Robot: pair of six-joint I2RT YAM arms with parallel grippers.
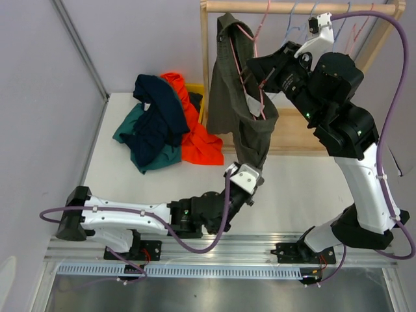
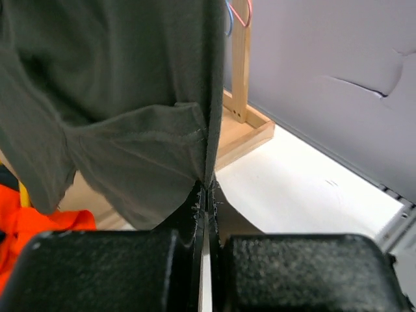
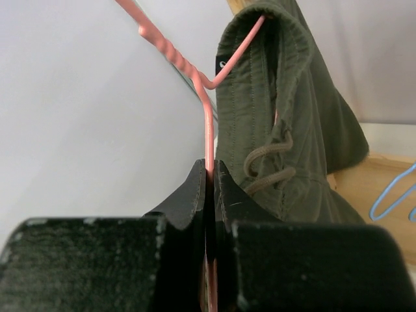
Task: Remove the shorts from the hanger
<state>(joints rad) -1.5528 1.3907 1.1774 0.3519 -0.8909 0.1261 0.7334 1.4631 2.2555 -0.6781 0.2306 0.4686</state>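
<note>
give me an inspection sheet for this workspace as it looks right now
surface: white table, wooden rack at its rear right
job's things: olive-grey shorts hang on a pink hanger from the wooden rail; navy shorts, teal shorts and orange shorts are heaped at rear left
clutter: yellow item, mostly hidden behind the heap; empty blue and pink hangers
grippers: left gripper, jaws shut on the olive-grey shorts' lower edge; right gripper, jaws shut on the pink hanger's wire
cables: purple cable on each arm, the right one arcing over the rail
surroundings: plain lilac walls; metal mounting rail at the near edge
</note>
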